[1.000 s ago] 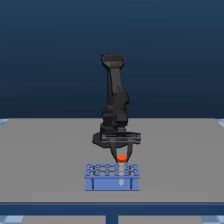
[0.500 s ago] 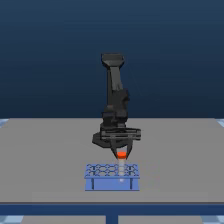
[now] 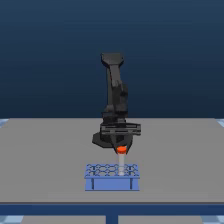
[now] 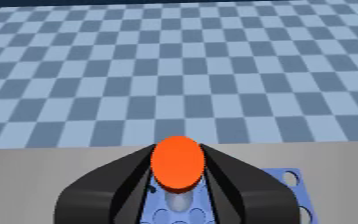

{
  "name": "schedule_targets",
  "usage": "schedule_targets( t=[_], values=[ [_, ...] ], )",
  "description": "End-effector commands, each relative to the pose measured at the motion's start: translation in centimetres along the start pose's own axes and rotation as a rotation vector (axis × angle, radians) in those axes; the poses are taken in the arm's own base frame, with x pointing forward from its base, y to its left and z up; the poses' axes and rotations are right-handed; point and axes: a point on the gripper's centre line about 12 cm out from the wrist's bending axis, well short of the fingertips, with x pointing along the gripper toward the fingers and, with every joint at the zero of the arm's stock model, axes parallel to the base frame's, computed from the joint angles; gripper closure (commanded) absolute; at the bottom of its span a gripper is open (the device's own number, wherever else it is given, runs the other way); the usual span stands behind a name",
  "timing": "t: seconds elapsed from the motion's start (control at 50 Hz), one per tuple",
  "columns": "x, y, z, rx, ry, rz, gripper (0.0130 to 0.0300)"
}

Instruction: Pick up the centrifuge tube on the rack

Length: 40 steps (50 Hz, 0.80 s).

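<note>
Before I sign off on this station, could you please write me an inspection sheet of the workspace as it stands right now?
Surface: grey table, flat and bare apart from the rack and the arm's base.
Job's things: light-blue rack near the table's front edge; tube with orange cap, upright, lower end at the rack's holes, cap well above it.
Clutter: nothing seen.
Hand: hand has a dark finger on each side of the cap; it looks shut on the tube.
Cables: nothing seen.
Surroundings: dark blue backdrop; blue checkered floor beyond the table in the wrist view; no people seen.
</note>
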Motion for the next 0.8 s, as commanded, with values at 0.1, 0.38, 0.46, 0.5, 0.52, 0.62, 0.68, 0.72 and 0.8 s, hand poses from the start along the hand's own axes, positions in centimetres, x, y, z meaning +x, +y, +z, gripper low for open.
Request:
schedule_targets(
  t=[0.1, 0.38, 0.46, 0.5, 0.52, 0.62, 0.68, 0.72, 0.8],
  values=[
    [-0.3, 0.1, 0.5, -0.021, 0.005, 0.006, 0.03],
    [-0.7, 0.1, 1.1, -0.021, 0.005, 0.006, 0.03],
    [-0.8, 0.1, 1.3, -0.021, 0.005, 0.006, 0.03],
    [-0.9, 0.1, 1.4, -0.021, 0.005, 0.006, 0.03],
    [-0.9, 0.1, 1.4, -0.021, 0.005, 0.006, 0.03],
    [-1.0, 0.1, 1.7, -0.021, 0.005, 0.006, 0.03],
    [-1.0, 0.1, 1.8, -0.021, 0.005, 0.006, 0.03],
    [-1.1, 0.1, 1.9, -0.021, 0.005, 0.006, 0.03],
    [-1.2, 0.1, 2.1, -0.021, 0.005, 0.006, 0.03]
  ],
)
